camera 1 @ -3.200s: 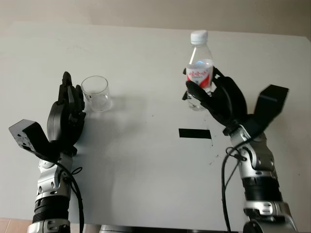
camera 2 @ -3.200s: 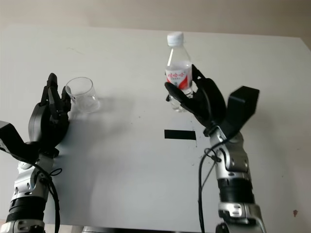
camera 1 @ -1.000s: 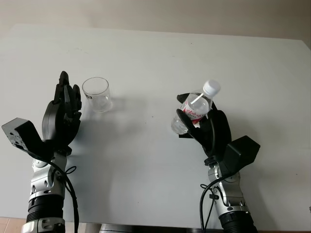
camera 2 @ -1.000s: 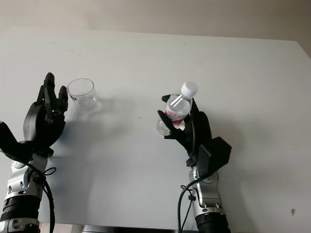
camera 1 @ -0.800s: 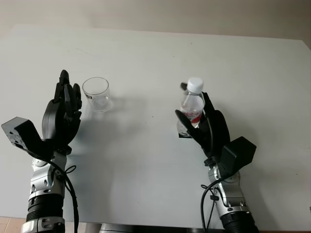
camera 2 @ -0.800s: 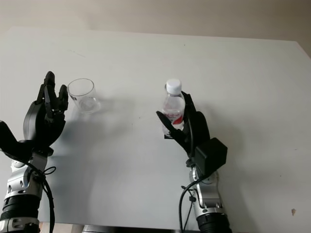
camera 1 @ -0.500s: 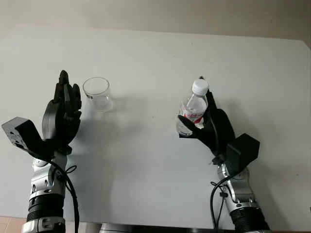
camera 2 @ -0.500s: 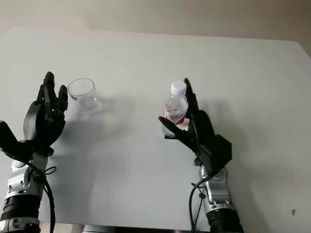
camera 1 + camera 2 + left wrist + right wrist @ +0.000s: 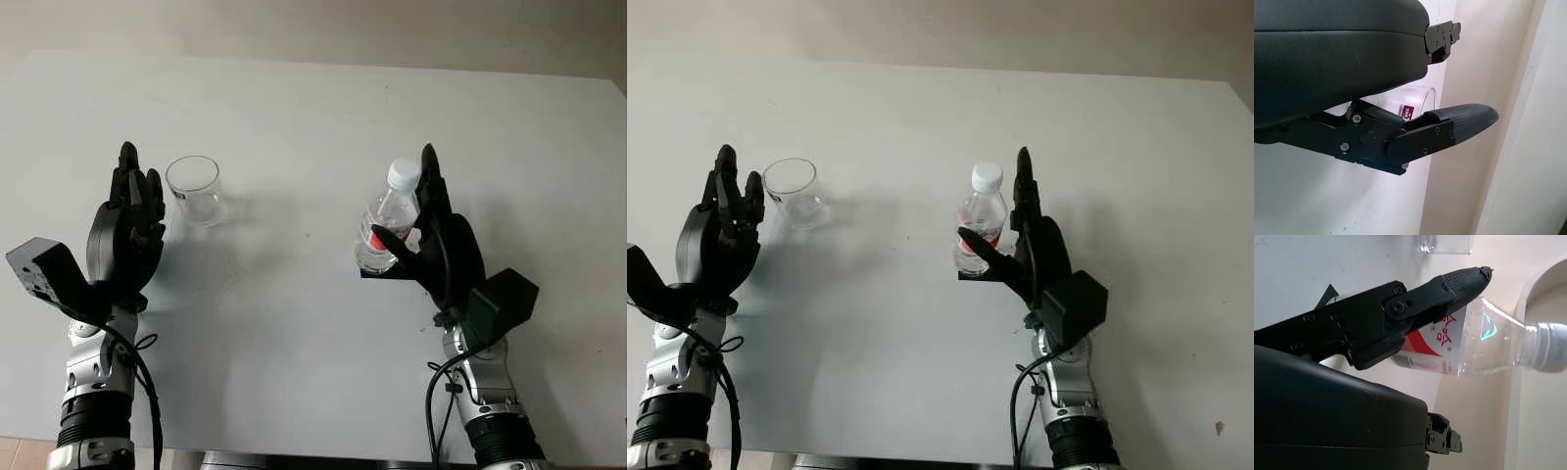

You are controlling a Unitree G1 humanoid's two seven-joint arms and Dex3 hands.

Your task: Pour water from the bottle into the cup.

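A white table spans the scene. The right hand stands on the table's right side with the clear water bottle against its palm; the thumb crosses the red label while the other fingers point straight up beside the bottle, so the grip has loosened and whether it truly holds the bottle cannot be told. The bottle is upright, white cap on, its base over a black tape mark. The left hand, open, is raised just beside the clear glass cup, apart from it. Nothing can be made out inside the cup.
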